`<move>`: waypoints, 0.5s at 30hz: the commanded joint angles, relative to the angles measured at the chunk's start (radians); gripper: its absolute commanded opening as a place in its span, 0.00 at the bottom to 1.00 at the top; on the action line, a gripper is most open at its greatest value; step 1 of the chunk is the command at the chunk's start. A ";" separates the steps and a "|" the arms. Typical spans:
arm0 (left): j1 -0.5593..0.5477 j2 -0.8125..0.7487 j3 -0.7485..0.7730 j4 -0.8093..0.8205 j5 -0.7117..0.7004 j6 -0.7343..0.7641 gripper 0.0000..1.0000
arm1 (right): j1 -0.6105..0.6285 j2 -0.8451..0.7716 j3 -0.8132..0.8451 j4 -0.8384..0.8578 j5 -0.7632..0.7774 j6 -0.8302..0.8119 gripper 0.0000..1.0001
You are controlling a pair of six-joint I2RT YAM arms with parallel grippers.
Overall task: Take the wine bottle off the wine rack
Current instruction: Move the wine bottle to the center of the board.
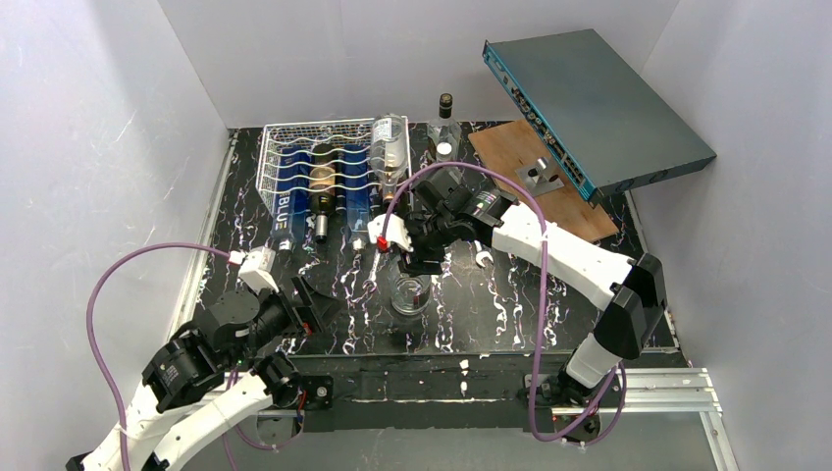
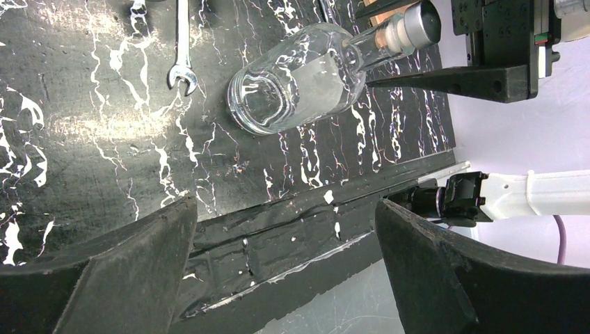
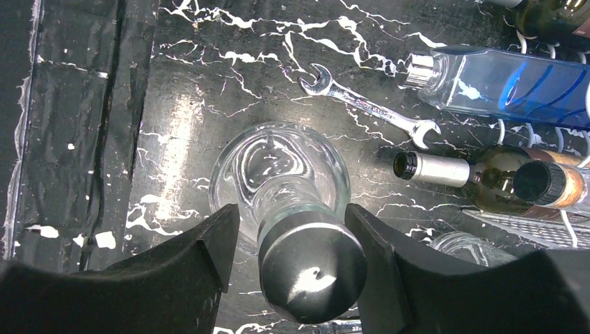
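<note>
The silver-white wire wine rack point(image 1: 280, 147) stands at the back left and holds several lying bottles. Among them is a dark green wine bottle point(image 1: 321, 186) whose foil neck point(image 3: 435, 169) sticks out of the rack's front. A clear glass bottle point(image 1: 410, 294) with a silver cap point(image 3: 313, 268) stands upright on the black marbled table. My right gripper point(image 3: 292, 223) is open around its neck, with a small gap at the left finger. The same bottle point(image 2: 299, 87) shows in the left wrist view. My left gripper point(image 2: 285, 229) is open and empty over the table's near edge.
A blue bottle point(image 3: 501, 83) lies in the rack and a wrench point(image 3: 369, 108) lies in front of it. Another wrench point(image 1: 483, 258) lies right of the right gripper. A capped bottle point(image 1: 444, 123) stands right of the rack. A wooden board point(image 1: 579, 216) and a tilted blue-grey box point(image 1: 598, 98) fill the back right.
</note>
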 commanded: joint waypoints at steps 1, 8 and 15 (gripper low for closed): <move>0.005 0.011 -0.010 -0.010 -0.016 -0.004 0.99 | 0.006 0.003 -0.008 0.038 -0.015 0.033 0.64; 0.004 0.015 -0.008 -0.010 -0.013 -0.005 0.99 | 0.005 -0.001 -0.016 0.042 -0.018 0.035 0.46; 0.004 0.019 -0.006 -0.010 -0.008 -0.008 0.99 | -0.034 -0.052 -0.030 0.025 -0.043 0.022 0.13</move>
